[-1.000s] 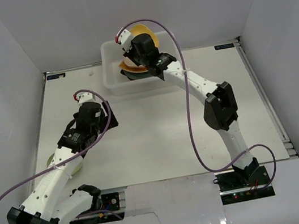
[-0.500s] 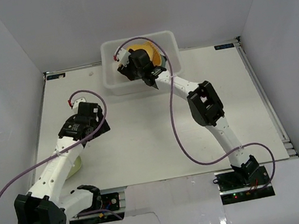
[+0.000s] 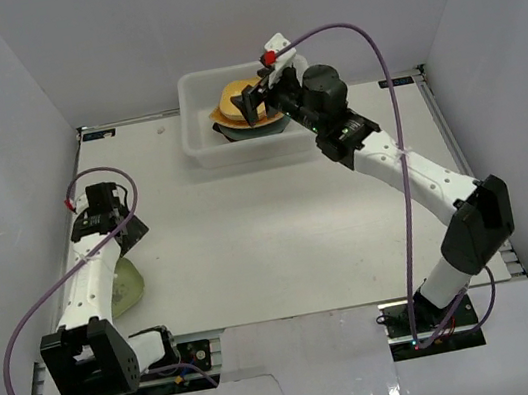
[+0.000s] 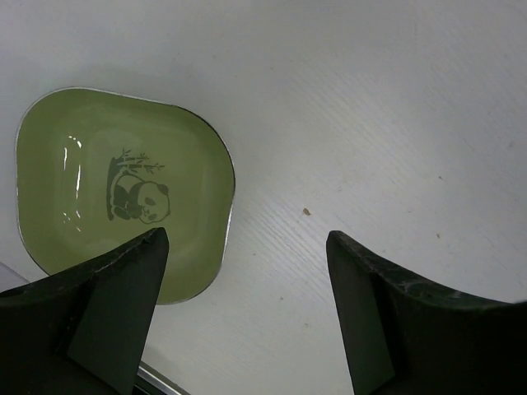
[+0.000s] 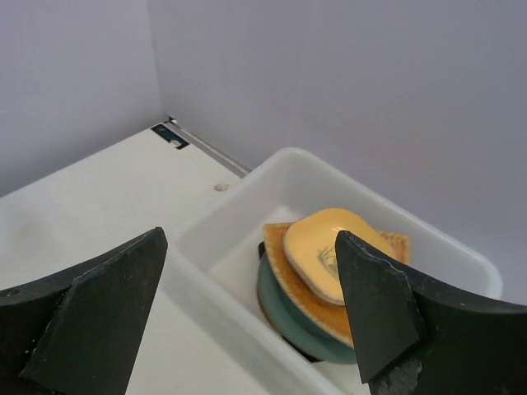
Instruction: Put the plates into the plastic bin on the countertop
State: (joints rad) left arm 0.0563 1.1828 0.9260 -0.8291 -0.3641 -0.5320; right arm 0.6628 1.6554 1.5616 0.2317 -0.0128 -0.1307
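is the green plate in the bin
No, in the left wrist view the green plate lies on the countertop, outside the bin.

The left arm (image 3: 85, 288) rose from a folded elbow beside its base and ran up the left side, wrist bent down. The left gripper (image 4: 247, 317) faced downward, jaws spread wide with nothing between them. The right arm (image 3: 413, 178) lay stretched far forward and leftward, and the right gripper (image 5: 247, 317) was likewise wide apart and empty.
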